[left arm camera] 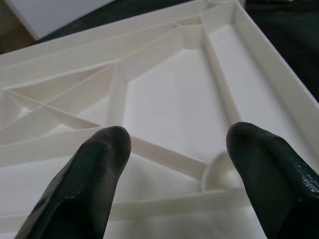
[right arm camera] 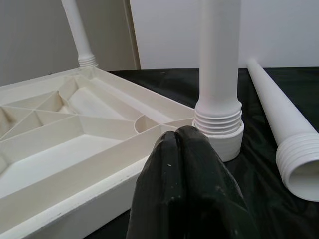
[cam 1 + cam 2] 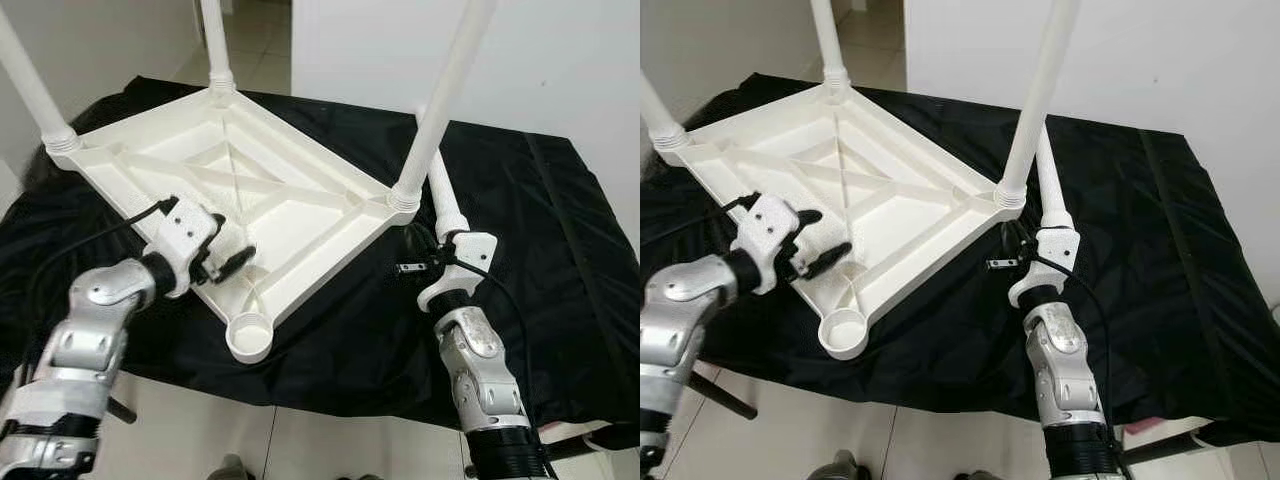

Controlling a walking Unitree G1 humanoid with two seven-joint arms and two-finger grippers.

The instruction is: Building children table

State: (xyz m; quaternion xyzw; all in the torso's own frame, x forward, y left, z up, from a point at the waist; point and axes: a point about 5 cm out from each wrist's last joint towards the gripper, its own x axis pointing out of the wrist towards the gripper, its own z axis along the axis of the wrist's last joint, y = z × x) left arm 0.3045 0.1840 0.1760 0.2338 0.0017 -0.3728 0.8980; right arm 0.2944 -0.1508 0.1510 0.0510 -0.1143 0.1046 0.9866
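Left gripper (image 3: 232,262), mine, hovers with its fingers spread over the upturned tabletop (image 3: 300,215), near the empty socket (image 3: 250,335) at 6 o'clock of the top. My right gripper (image 3: 418,243) has its fingers pressed together, holding nothing, just beside the corner at 3 o'clock where a leg (image 3: 440,95) already stands screwed in. The loose leg (image 3: 446,200) lies on the black cloth (image 3: 560,220) just past that corner, its threaded end towards my right wrist.

Three legs stand; one socket is open. I judge the risks this way: the top is light moulded plastic on a slick, wrinkled cloth, so a sideways push could slide it towards the near edge. The loose leg is a smooth, tapered tube and may roll away or slip from a pinch. Started tilted, its coarse thread could cross-thread in the socket. Swinging it across, I could knock a standing leg.

The top is off-white, matte, ribbed with raised diagonal struts and a rim wall. Each socket is a round collar.
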